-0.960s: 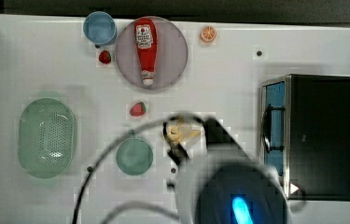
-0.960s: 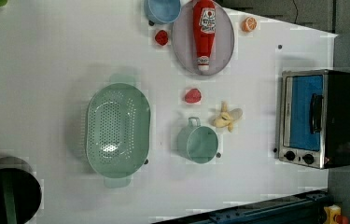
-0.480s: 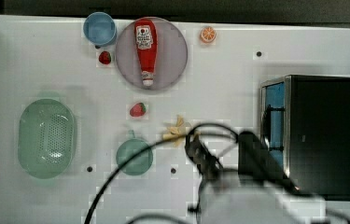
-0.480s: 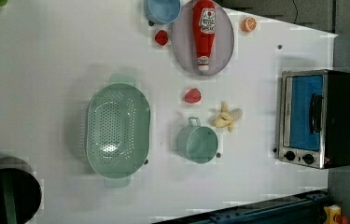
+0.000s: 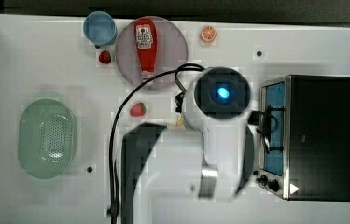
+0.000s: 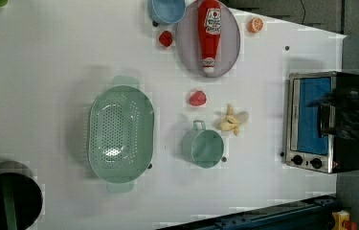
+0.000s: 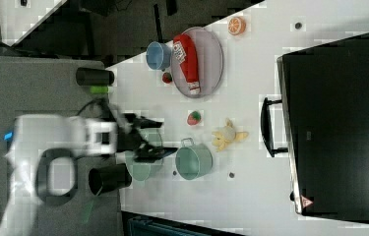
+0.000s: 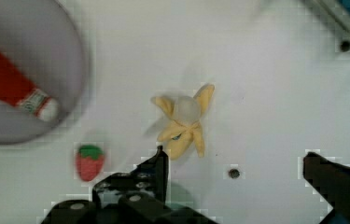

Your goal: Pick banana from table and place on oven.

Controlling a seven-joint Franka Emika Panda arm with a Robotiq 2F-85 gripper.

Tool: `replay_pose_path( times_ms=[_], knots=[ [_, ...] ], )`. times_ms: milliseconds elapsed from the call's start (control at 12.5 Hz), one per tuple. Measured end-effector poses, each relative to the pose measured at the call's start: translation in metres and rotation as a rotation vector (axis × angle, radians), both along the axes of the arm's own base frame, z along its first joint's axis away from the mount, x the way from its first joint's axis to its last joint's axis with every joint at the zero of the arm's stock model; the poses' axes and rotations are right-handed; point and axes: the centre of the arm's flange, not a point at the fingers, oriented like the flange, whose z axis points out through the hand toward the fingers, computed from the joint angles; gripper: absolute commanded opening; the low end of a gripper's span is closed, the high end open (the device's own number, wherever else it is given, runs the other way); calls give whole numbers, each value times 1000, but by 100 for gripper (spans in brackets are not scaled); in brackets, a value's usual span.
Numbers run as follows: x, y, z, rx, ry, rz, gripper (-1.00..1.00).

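Observation:
The banana (image 8: 185, 122) lies on the white table (image 5: 46, 60), pale yellow with splayed peel flaps. It sits between the green cup (image 6: 203, 147) and the oven (image 6: 328, 120) in the left view, where the banana (image 6: 233, 123) is free of any contact. My gripper (image 8: 235, 156) hangs above the table beside the banana, open, with nothing between its fingers (image 8: 156, 168). In the top view the arm's wrist (image 5: 219, 93) covers most of the banana. In the right view the gripper (image 7: 167, 136) stands well above the table. The oven (image 5: 322, 135) has a bare black top.
A ketchup bottle (image 5: 145, 46) lies on a grey plate (image 5: 172, 51) at the top view's back. Nearby are a blue cup (image 5: 99, 28), two strawberries (image 5: 137, 109), an orange slice (image 5: 208, 33) and a green colander (image 5: 46, 137). Dark cups (image 7: 109, 179) stand at the table's edge.
In the top view the arm has swung up the picture, and its wrist now covers the banana. A blurred part of the arm has entered the left view over the oven. The banana has not moved.

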Motion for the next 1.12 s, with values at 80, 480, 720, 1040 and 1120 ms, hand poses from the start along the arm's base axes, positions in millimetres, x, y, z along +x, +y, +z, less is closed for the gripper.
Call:
replay_pose_path(
  times_ms=[80, 480, 720, 1040, 1120],
  knots=[
    [-4, 5, -38, -1, 52, 11, 100],
    [-19, 10, -139, 4, -10, 16, 100],
    [-23, -3, -177, -16, -72, 11, 100],
    [-36, 2, -237, -17, -33, 31, 100],
    [-37, 4, -254, -15, -26, 31, 100]
  ],
)
